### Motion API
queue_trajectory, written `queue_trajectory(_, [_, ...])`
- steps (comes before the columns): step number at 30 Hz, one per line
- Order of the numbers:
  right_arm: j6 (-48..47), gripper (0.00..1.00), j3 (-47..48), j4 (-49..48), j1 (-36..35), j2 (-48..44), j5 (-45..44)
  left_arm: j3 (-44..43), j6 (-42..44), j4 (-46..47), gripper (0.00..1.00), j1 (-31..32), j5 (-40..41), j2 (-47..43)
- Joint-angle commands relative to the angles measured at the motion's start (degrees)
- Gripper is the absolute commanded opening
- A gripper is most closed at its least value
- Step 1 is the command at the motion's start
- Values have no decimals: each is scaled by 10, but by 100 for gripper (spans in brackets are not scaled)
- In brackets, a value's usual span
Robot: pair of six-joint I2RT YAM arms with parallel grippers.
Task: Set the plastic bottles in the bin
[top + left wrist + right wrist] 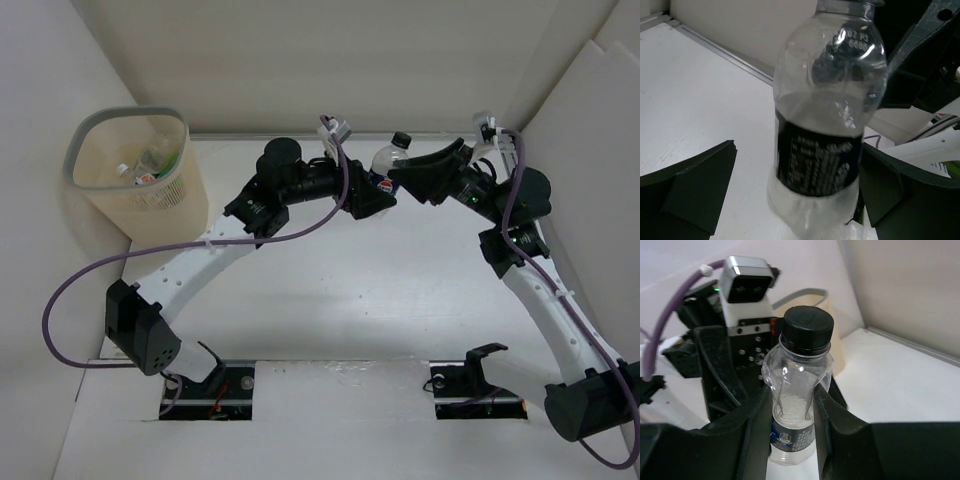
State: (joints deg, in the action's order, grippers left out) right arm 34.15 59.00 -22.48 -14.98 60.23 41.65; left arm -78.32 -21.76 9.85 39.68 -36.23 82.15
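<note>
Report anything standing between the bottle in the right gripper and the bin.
No loose object lies on the table between them. Only the left arm stretches along that line, its open left gripper flanking the bottle that the right gripper clamps. The bin is open-topped, with other bottles inside.

Clear dark-labelled bottle [800, 375] upright, pinched in right hand [792, 415]; beige bin [170, 210] holds other bottles [148, 166]
</note>
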Motion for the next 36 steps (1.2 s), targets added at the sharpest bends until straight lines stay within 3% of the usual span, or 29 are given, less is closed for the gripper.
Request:
queue_trajectory(1, [51, 0, 8, -104, -22, 4, 44, 15, -39, 109, 100, 9, -65, 10])
queue_trajectory(4, [63, 3, 8, -124, -33, 11, 39, 15, -70, 166, 93, 15, -108, 26])
queue_trajectory(5, [63, 11, 2, -124, -33, 11, 39, 9, -70, 166, 62, 15, -108, 32])
queue_trajectory(6, [63, 27, 2, -124, -33, 11, 26, 4, -70, 161, 24, 15, -92, 32])
queue_trajectory(7, [63, 49, -3, -107, -14, 2, 0, -4, -70, 121, 1, 15, -66, 32])
queue_trajectory(8, [49, 99, -3, -56, -3, -6, -19, -12, -51, 94, 0, 2, -35, 27])
queue_trajectory(11, [-29, 100, 2, 78, 23, -46, -153, -50, -43, -15, 0, -47, 96, 1])
queue_trajectory(12, [-49, 100, 2, 136, 29, -63, -188, -80, -37, -45, 0, -92, 136, -4])
queue_trajectory(13, [-49, 100, -3, 154, 29, -70, -212, -101, -37, -78, 0, -118, 205, -4])
queue_trajectory(15, [-56, 100, -20, 162, 41, -75, -226, -147, -28, -166, 0, -205, 255, -4])
queue_trajectory(17, [-56, 100, -26, 162, 41, -81, -210, -199, -28, -208, 0, -271, 269, 1])
queue_trajectory(22, [-56, 100, -32, 162, 41, -68, -205, -221, -74, -236, 0, -476, 267, 28])
queue_trajectory(25, [-61, 100, -26, 162, 36, -63, -196, -221, -86, -264, 0, -536, 267, 54])
queue_trajectory(27, [-66, 100, -26, 162, 36, -57, -190, -221, -81, -276, 15, -568, 287, 67])
queue_trajectory(29, [-66, 100, -20, 162, 36, -57, -184, -213, -81, -287, 47, -583, 294, 80])
queue_trajectory(30, [-66, 100, -14, 170, 36, -57, -184, -213, -87, -298, 99, -590, 309, 80])
queue_trajectory(34, [-99, 100, 33, 253, 15, -46, -225, -234, -77, -314, 100, -590, 325, 72])
queue_trajectory(36, [-116, 100, 77, 335, -13, -40, -302, -239, -72, -320, 100, -590, 331, 44])
